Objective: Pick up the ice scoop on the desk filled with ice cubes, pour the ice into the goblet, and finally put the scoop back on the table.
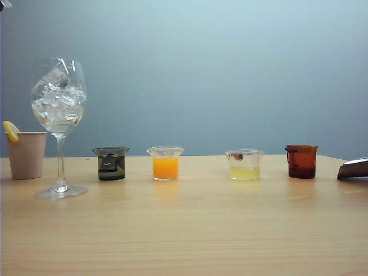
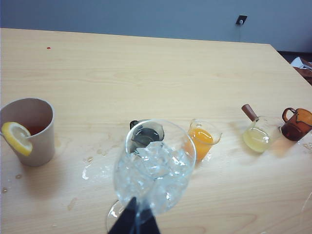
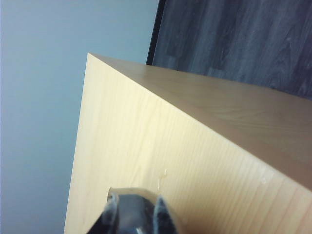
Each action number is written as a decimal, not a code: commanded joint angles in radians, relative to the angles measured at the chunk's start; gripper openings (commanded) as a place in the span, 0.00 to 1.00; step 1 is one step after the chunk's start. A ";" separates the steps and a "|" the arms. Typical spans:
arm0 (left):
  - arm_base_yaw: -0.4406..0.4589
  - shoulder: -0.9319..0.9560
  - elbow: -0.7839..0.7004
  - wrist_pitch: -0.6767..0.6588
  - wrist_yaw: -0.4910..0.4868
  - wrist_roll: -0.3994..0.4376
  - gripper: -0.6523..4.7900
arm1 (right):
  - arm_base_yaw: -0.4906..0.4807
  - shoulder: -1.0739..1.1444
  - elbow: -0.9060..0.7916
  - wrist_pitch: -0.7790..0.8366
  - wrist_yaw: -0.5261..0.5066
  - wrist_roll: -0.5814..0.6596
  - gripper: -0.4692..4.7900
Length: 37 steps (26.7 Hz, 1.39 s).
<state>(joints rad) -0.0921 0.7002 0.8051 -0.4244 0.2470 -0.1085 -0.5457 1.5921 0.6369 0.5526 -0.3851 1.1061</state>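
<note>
The goblet (image 1: 58, 106) stands at the left of the desk (image 1: 201, 230), its bowl full of ice cubes (image 1: 57, 100). From the left wrist, the goblet (image 2: 155, 168) and its ice cubes (image 2: 151, 170) are seen from above. My left gripper (image 2: 134, 219) hovers on the near side of the goblet, its dark fingers together and holding nothing. The ice scoop (image 1: 353, 168) shows as a shiny metal piece low over the desk at the far right edge. My right gripper (image 3: 135, 207) is shut on the ice scoop (image 3: 134, 191), near a corner of the desk (image 3: 146, 136). No ice shows in it.
A beige paper cup (image 1: 26, 154) with a lemon slice stands left of the goblet. Small beakers sit in a row: dark (image 1: 111, 163), orange (image 1: 165, 163), pale yellow (image 1: 245, 165), brown (image 1: 301, 161). Water spots (image 2: 90, 168) lie near the goblet's foot.
</note>
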 commanded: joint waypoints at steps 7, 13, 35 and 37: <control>0.001 -0.002 0.004 0.007 0.003 0.003 0.11 | -0.001 -0.003 0.003 0.073 -0.090 0.051 0.93; 0.001 -0.002 0.004 0.007 0.004 0.003 0.11 | 0.000 -0.018 0.003 0.056 -0.133 0.073 0.85; 0.001 -0.002 0.005 0.008 0.027 0.003 0.11 | -0.002 -0.483 0.003 -0.505 0.234 -0.301 0.84; 0.001 -0.002 0.005 0.012 0.027 0.002 0.11 | -0.001 -0.529 0.003 -0.470 0.225 -0.324 0.73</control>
<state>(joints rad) -0.0921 0.7002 0.8051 -0.4244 0.2695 -0.1085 -0.5468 1.0851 0.6365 0.0406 -0.1574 0.8165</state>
